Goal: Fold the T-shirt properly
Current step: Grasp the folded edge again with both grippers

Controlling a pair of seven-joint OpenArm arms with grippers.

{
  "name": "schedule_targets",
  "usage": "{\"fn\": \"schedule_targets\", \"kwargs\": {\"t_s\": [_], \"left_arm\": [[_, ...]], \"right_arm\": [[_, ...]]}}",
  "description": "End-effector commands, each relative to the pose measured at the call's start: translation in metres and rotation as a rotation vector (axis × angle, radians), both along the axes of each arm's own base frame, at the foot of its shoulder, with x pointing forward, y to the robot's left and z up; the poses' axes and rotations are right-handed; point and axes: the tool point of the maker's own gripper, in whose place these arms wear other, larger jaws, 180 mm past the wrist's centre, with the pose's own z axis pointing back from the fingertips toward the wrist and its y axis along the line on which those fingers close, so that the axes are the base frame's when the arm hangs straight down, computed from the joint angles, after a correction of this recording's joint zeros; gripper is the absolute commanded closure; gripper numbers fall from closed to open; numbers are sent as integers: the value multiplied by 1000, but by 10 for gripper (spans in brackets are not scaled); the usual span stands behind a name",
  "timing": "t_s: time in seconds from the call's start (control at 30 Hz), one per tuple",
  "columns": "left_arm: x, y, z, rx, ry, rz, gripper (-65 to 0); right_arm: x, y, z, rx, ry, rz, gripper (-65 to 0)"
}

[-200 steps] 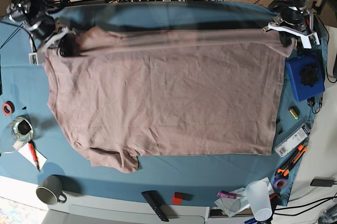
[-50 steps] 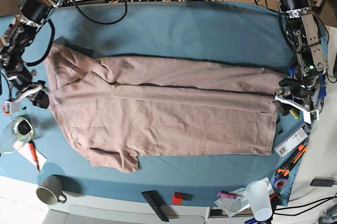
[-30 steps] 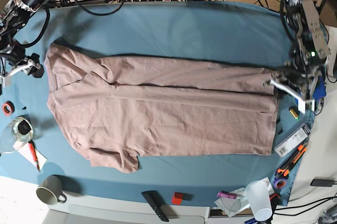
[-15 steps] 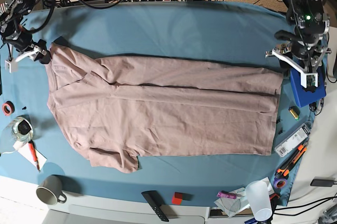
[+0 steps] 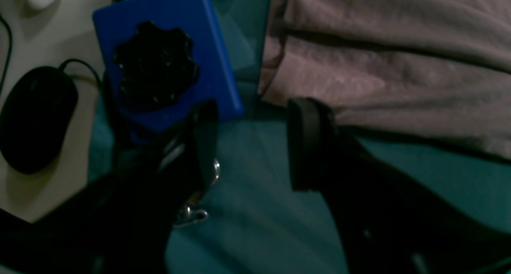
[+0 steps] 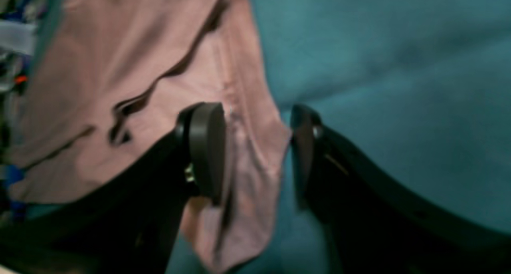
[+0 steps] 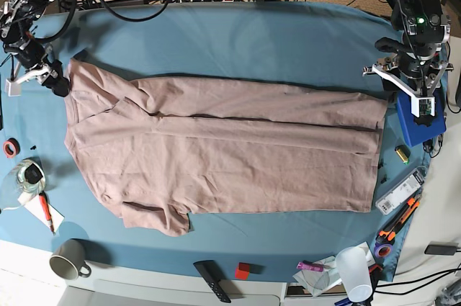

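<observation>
Far long edge of the wrinkled pink-beige cotton T-shirt [image 7: 216, 151], earlier held stretched along the table's back, now lies folded over the body. Left gripper [image 7: 405, 87] released the hem corner, rose, jaws apart. Right gripper [image 7: 34, 75] let go, moved back to the sleeve corner, jaws apart.

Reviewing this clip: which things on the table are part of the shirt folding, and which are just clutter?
Part of the job:
T-shirt, spread on the blue cloth
left gripper, jaws open
right gripper, jaws open

Just lying about:
blue box
mug
plastic cup
tape roll
remote
computer mouse
</observation>
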Motion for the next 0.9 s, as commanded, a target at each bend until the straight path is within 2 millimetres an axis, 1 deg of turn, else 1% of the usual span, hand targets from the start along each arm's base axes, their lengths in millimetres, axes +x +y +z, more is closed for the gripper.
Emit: {"fn": "schedule_targets", "kwargs": {"t_s": [0.0,0.1,0.2,0.37,0.47,0.5,0.57,0.67,0.77,0.87], "left_arm": [[7,2,15,24,-60,-7,-286],[11,2,20,29,-98,-14,-286],[14,2,24,32,-120,-15,-286],[22,1,31,27,-149,-13,-280],[32,1,40,27,-182,-12,-210],[35,2,41,26,-189,-10,-200],[37,5,35,19,-176,-1,-200],[39,8,16,-14,-140,7,-209],[45,1,-1,-36,-113,-60,-244],[53,-4,-7,-79,-105,-91,-262]], "right_arm": [[-26,12,-24,7,166,73,-276],[-28,25,-26,56,170,98,-276],[-29,33,-30,76,169,99,-276],[-27,35,-30,82,158,92,-276],[-27,35,-31,83,158,93,-276],[-27,35,-31,83,159,93,-276],[-27,35,-31,83,160,94,-276],[-27,35,-31,83,160,94,-276],[-27,35,-31,82,159,94,-276],[-27,35,-31,82,160,94,-276]]}}
